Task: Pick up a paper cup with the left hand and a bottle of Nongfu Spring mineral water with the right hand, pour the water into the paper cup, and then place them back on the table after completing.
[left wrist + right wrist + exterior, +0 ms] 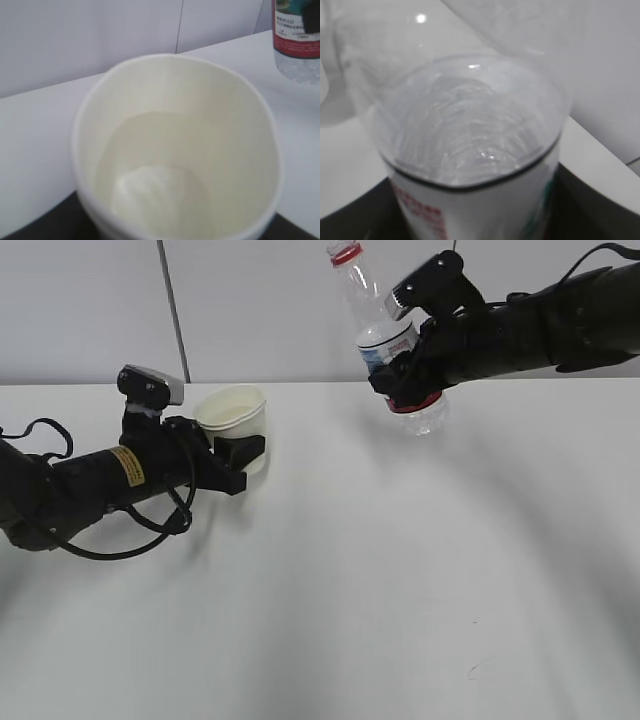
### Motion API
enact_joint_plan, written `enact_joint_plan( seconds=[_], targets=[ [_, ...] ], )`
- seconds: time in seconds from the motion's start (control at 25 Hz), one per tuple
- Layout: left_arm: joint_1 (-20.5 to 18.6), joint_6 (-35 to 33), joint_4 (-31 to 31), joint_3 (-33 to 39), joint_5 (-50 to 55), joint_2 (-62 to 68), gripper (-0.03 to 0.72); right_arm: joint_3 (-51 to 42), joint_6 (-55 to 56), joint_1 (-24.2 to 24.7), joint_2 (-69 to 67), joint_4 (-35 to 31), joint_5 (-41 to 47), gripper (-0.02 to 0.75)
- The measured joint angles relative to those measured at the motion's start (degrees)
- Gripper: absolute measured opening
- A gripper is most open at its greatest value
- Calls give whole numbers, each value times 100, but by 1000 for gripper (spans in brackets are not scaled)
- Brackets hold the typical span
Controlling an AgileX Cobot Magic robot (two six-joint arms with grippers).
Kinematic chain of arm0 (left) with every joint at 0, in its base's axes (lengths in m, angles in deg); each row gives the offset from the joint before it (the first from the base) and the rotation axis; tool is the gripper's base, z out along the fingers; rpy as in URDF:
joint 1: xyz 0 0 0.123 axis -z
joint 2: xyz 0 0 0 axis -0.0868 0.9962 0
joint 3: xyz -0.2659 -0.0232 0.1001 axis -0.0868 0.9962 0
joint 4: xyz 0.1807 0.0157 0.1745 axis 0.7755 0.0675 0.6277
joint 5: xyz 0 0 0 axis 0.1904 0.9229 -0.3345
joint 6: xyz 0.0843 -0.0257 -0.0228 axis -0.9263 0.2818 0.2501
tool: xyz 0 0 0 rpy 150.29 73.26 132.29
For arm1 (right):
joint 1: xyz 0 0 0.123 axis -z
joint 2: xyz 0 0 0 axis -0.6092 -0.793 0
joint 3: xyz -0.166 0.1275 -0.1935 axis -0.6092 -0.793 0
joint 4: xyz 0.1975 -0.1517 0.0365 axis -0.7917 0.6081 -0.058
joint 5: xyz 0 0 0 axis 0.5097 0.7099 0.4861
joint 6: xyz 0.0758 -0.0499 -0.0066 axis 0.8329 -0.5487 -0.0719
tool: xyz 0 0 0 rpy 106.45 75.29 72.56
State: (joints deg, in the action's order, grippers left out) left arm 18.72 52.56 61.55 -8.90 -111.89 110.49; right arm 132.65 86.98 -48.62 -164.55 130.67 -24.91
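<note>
Bottle (385,335) clamped in raised right hand (405,380).

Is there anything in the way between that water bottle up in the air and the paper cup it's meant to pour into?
Nothing visible. The water bottle, held raised by the right hand, and the paper cup, held by the left hand, have only open air and bare table between them.
</note>
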Motion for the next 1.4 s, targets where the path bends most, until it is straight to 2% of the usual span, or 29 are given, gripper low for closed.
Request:
enact_joint_plan(
  seconds=[0.6, 0.88, 1.4],
  targets=[
    [-452, -377, -32, 0, 58, 0, 375, 0, 12, 28, -251, -778, -256, 449],
    [-485, -581, -445, 0, 64, 46, 375, 0, 12, 101, -251, -1050, -410, 449],
    [-490, -883, -878, 0, 74, 263, 375, 0, 12, 105, -261, -1065, -437, 449]
  ],
)
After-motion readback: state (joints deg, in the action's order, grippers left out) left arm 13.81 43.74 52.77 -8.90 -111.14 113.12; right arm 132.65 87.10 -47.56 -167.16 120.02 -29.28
